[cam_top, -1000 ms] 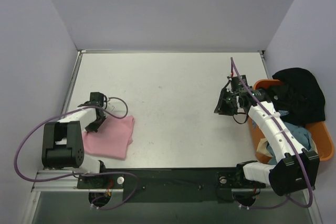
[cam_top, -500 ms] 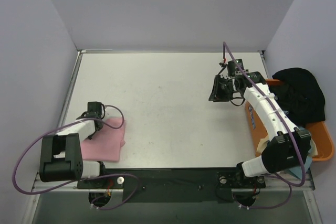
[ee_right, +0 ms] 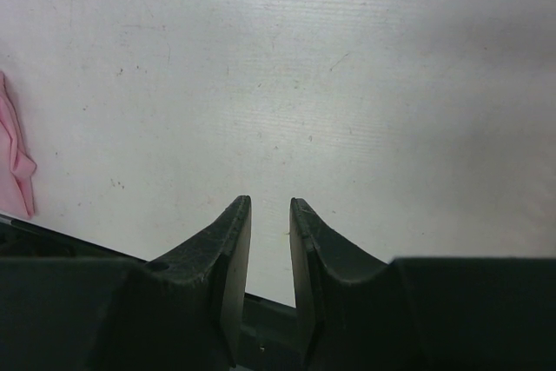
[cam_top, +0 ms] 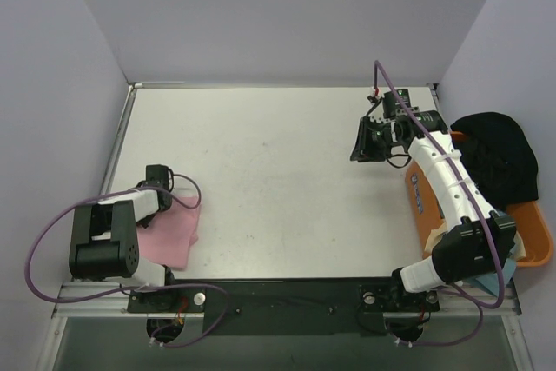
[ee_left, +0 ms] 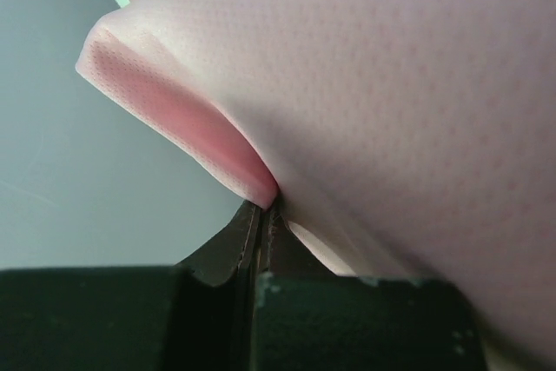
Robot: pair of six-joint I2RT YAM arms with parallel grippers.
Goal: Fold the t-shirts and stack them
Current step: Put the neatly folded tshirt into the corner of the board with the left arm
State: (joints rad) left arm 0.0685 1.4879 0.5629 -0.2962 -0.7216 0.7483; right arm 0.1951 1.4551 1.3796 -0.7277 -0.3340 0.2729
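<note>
White arms [cam_top: 443, 184], black pincers [ee_right: 270, 208], purple cables [cam_top: 29, 254]

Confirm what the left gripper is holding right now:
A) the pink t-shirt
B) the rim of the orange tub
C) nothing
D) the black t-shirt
A. The left wrist view shows the left gripper pinched shut on a fold of the pink t-shirt, while the black t-shirt lies draped over the orange tub on the far right, away from that arm.
</note>
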